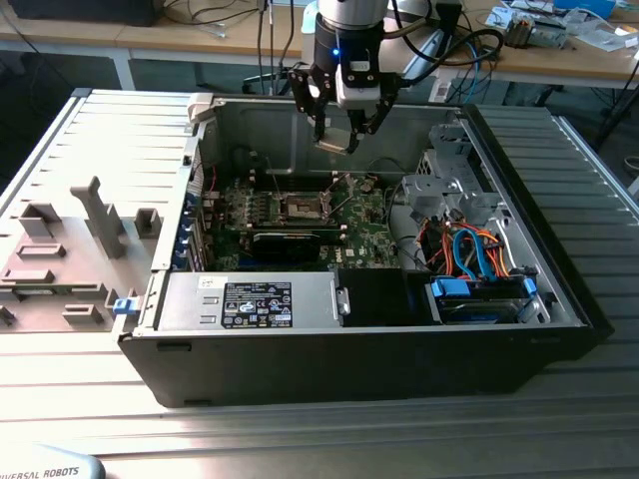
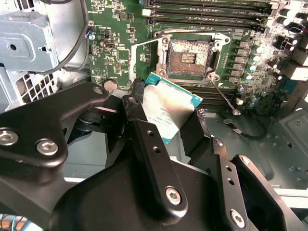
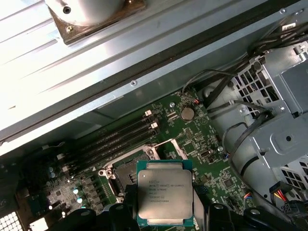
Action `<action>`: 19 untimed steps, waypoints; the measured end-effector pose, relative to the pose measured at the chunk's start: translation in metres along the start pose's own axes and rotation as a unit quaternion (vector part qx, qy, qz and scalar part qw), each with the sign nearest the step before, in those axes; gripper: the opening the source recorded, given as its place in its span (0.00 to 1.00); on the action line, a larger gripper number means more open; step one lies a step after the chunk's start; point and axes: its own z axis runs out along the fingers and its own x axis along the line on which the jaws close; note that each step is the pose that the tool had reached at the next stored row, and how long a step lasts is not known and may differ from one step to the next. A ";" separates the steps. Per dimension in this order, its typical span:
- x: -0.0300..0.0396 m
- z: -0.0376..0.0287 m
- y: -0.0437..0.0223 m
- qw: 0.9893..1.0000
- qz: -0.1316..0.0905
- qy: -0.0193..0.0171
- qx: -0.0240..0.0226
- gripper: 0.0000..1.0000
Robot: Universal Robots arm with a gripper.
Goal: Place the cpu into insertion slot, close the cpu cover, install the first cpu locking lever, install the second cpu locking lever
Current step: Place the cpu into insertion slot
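You are at the first step, and nothing of the task is finished yet. The cpu (image 3: 165,198) is not in the socket (image 2: 189,57), which lies bare and empty below the gripper (image 1: 337,140) and well apart from it. The cover (image 2: 131,62) looks swung up off the socket, though I can't make out its exact angle. One thin lever (image 2: 224,97) lies loose beside the socket, unlatched. So seating the chip, closing the cover and fastening both levers all remain.

Your gripper hangs above the motherboard (image 1: 300,225) inside the open case (image 1: 519,215). Its fingers (image 2: 144,144) are drawn in narrow and clamp the cpu by its opposite edges. The metal top faces the first wrist view, and the chip sits slightly tilted in the second wrist view.
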 end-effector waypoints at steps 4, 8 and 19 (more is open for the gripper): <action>0.0000 0.0000 0.0000 1.000 0.006 0.000 0.000 0.54; 0.0000 0.0000 0.0000 1.000 0.009 -0.001 0.000 0.54; 0.0000 0.0000 0.0000 1.000 0.021 -0.002 0.000 0.54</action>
